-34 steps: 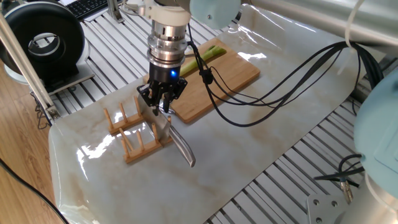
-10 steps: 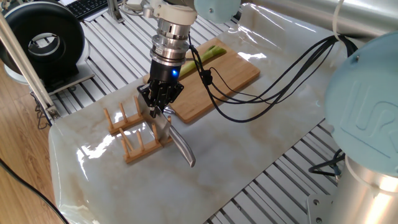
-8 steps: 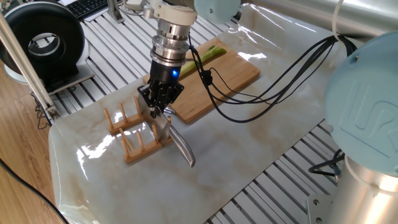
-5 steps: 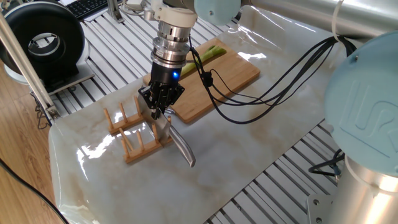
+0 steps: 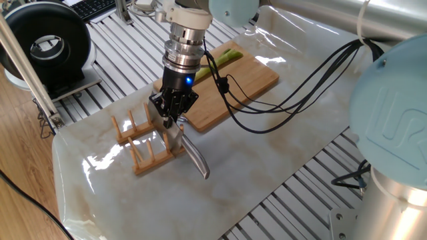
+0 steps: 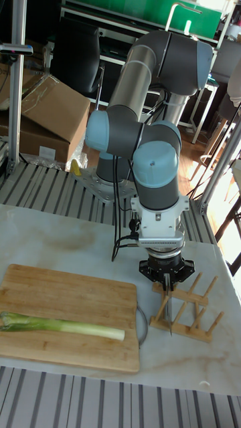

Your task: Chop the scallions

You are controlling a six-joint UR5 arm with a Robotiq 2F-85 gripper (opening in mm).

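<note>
Black two-finger claw point(image 5: 172, 115) hangs at centre frame over the slotted wooden rack point(image 5: 148, 142), fingers closing around the silver metal knife point(image 5: 187, 152) standing in it. Against half a second back, nothing on the counter point(image 5: 267, 147) has shifted. The long pale-green scallion stalk point(image 6: 63, 326) lies whole on the bamboo cutting board point(image 6: 73, 301), lower left in the tall view.

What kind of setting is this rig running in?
Most likely a robotics lab or workshop, not a kitchen: the marble-look sheet lies on a slotted aluminium frame, cardboard boxes stand behind the arm, and a keyboard sits nearby.
</note>
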